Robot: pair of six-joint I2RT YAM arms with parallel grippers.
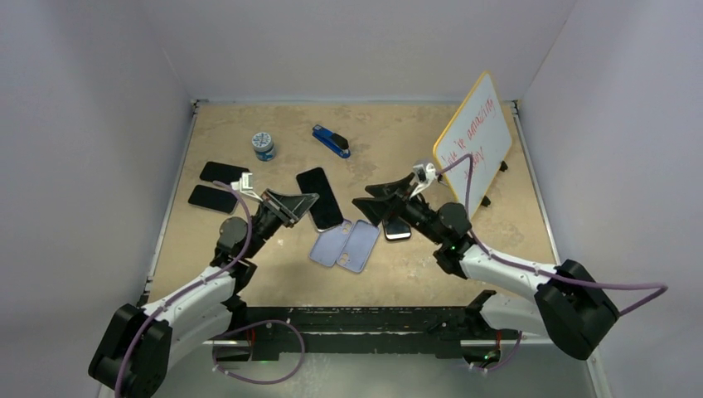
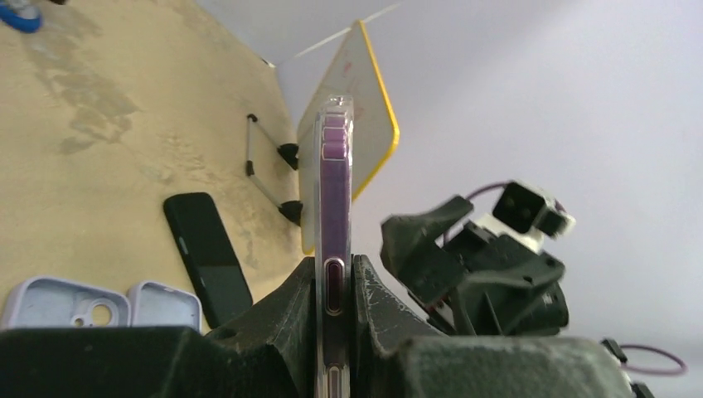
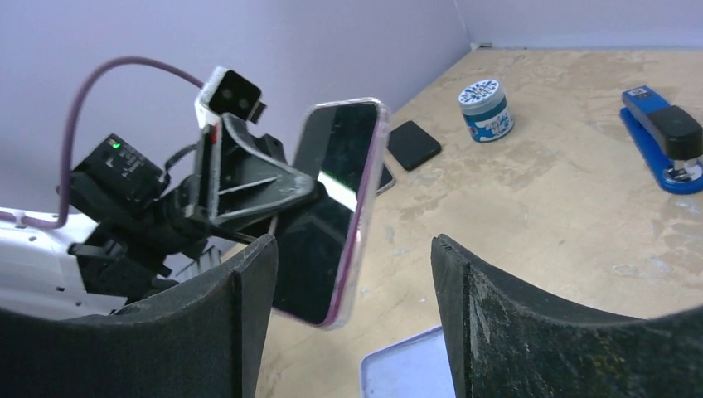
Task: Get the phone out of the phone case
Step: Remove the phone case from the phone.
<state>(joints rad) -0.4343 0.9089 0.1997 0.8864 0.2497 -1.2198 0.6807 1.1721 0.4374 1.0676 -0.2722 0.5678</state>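
Note:
A purple phone [image 1: 320, 197] in a clear phone case [image 3: 366, 186] is held up off the table, with my left gripper [image 1: 305, 207] shut on the middle of its left side. In the left wrist view the phone [image 2: 334, 182] stands edge-on between the two fingers [image 2: 286, 311]. The dark screen [image 3: 327, 199] faces my right wrist camera. My right gripper [image 3: 352, 278] is open, just to the right of the phone and not touching it. From above, the right gripper [image 1: 365, 205] sits a short way from the phone's right edge.
Two empty lavender cases [image 1: 345, 245] lie below the phone. Black phones lie at the left [image 1: 222, 172] [image 1: 211, 199], and another under the right arm [image 1: 397, 230]. A blue stapler [image 1: 332, 141], a small jar [image 1: 264, 146] and a propped whiteboard [image 1: 474, 133] stand farther back.

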